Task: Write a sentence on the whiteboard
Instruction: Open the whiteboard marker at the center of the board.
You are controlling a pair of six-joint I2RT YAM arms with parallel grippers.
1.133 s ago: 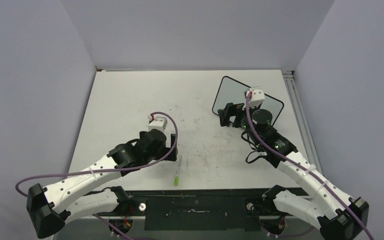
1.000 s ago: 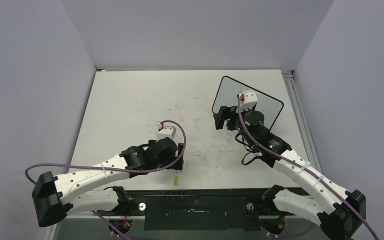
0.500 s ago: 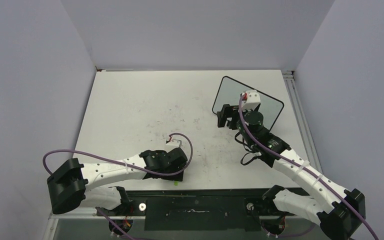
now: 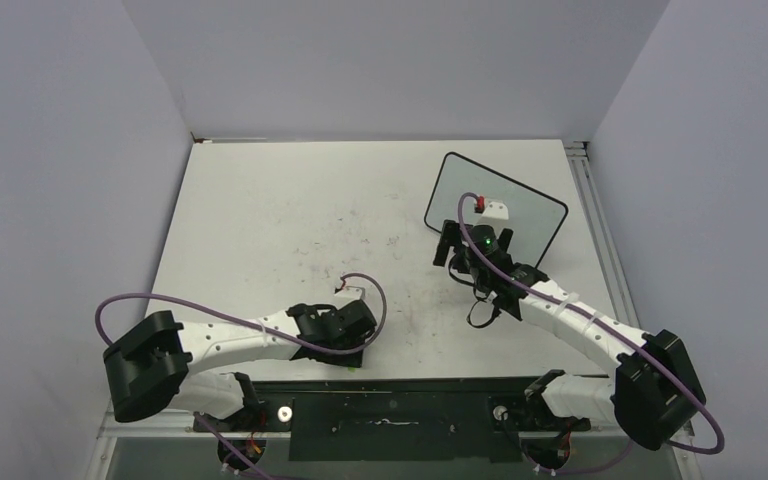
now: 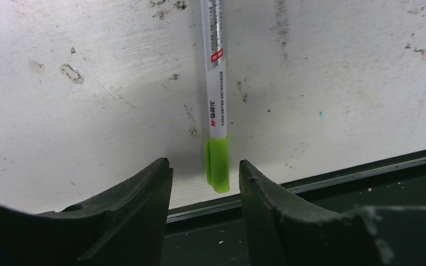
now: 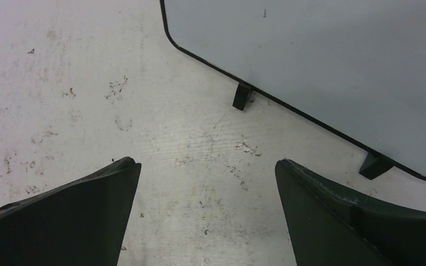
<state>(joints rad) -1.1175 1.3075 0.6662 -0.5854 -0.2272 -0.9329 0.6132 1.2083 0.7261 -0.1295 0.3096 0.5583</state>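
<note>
A white marker (image 5: pixel 215 83) with a green cap (image 5: pixel 217 163) lies on the tabletop, cap toward the near edge. My left gripper (image 5: pixel 204 162) is low over it, open, with one jaw on each side of the cap and a small gap to each. In the top view the left gripper (image 4: pixel 352 350) covers the marker. The whiteboard (image 4: pixel 520 200) stands tilted at the back right, its grey face (image 6: pixel 321 61) blank; the sentence is not in view. My right gripper (image 6: pixel 206 162) hangs wide open and empty over the table just in front of the board's left foot (image 6: pixel 242 96).
The scuffed white tabletop (image 4: pixel 280 220) ends at a black rail (image 5: pixel 338 172) right behind the marker's cap. Grey walls close in the left, back and right sides. A metal track (image 4: pixel 592 210) runs along the right edge beside the board.
My left arm swung down to the near edge over the marker and its jaws narrowed around the cap. My right arm stretched lower toward the front of the whiteboard, jaws still wide.
</note>
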